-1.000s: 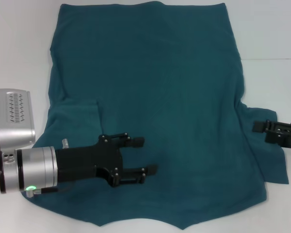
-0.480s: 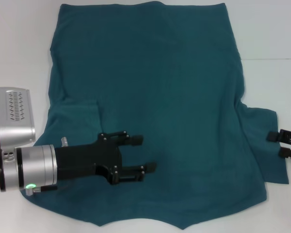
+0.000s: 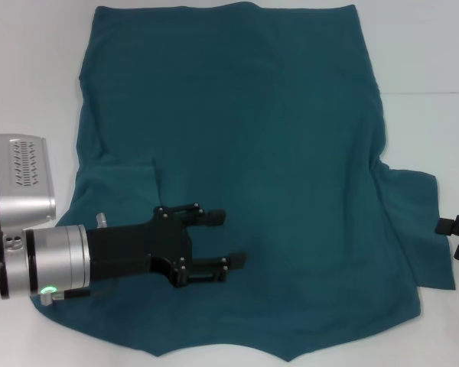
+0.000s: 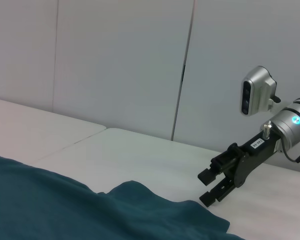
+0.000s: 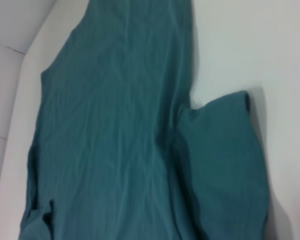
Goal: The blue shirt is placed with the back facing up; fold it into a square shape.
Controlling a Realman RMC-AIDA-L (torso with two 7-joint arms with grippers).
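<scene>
Hovering open-jawed over the blue shirt (image 3: 237,153), our left gripper (image 3: 226,239) sits nearer; our right gripper (image 3: 453,238), open, lies just right of the sleeve (image 3: 424,229).

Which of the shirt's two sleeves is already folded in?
The sleeve on the robot's left: it lies folded over the blue shirt, beside the left gripper. The right sleeve sticks out flat.

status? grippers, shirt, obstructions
Left gripper open above blue shirt. Right gripper open, off right sleeve edge. Left sleeve folded in. No obstructions.
</scene>
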